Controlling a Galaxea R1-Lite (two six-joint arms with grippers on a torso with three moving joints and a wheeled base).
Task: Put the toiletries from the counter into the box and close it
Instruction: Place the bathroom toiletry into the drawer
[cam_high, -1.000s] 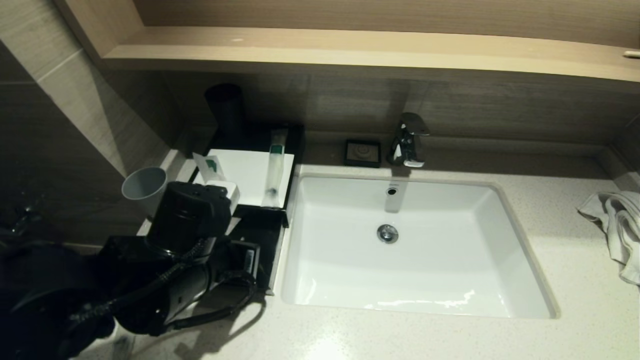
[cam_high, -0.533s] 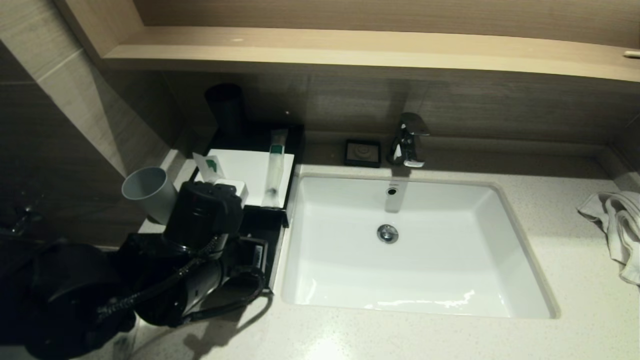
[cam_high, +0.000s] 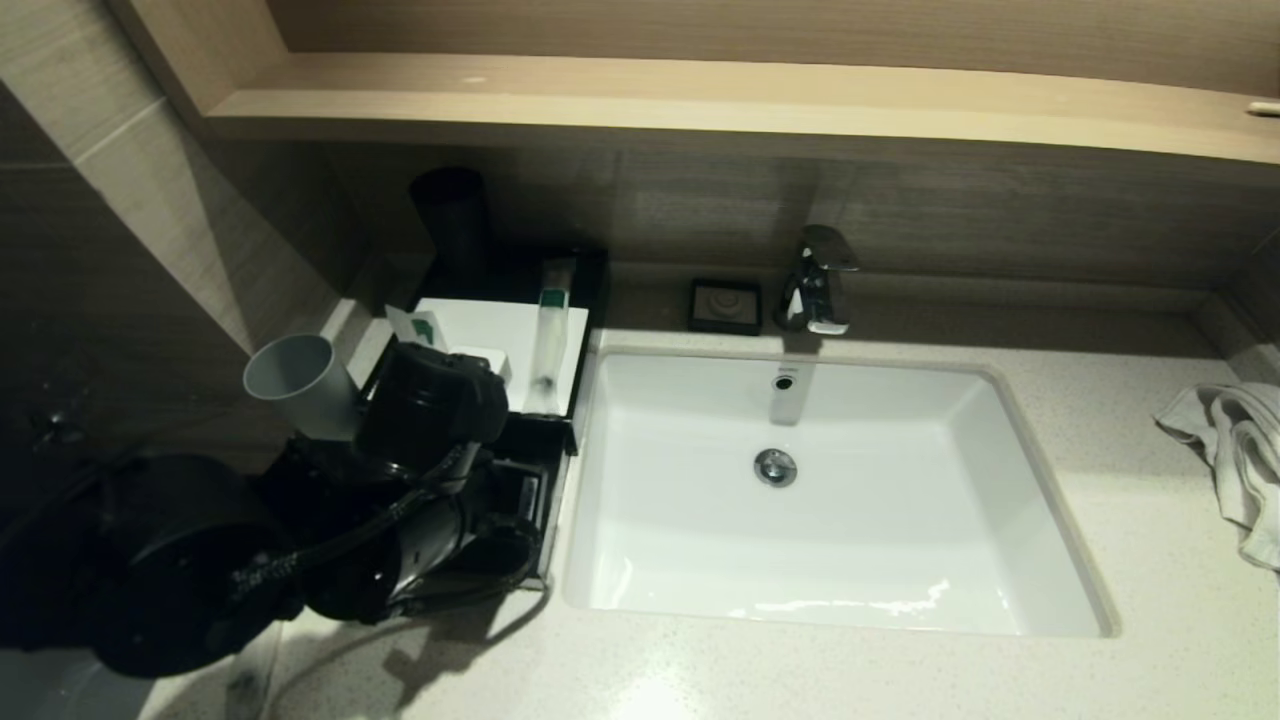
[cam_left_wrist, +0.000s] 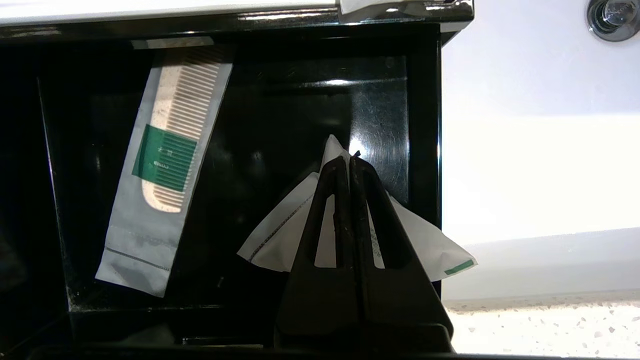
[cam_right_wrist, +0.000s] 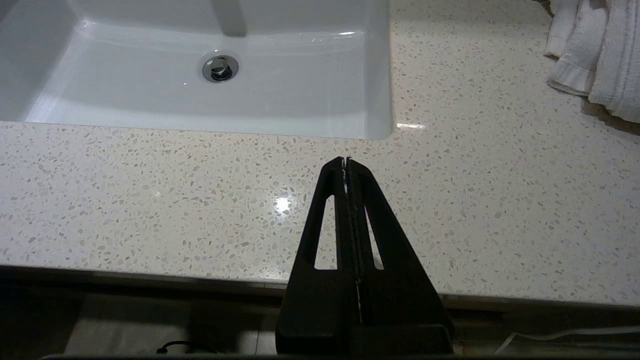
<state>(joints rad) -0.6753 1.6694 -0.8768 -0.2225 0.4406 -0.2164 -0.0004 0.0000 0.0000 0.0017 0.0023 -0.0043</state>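
White sachet (cam_left_wrist: 280, 235) is clamped in the left claw (cam_left_wrist: 350, 160), now carried forward over the open black box (cam_left_wrist: 75, 200); release is judged next. Beside it, a comb packet (cam_left_wrist: 160, 170) is seen.

The box (cam_high: 500, 340) stands on the counter (cam_high: 1130, 480) left of the basin (cam_high: 830, 500). A slim packet (cam_high: 550, 335) lies on its top panel. In the open drawer (cam_left_wrist: 380, 125) lies a comb packet (cam_left_wrist: 165, 165). The towel (cam_high: 1235, 450) lies far right.
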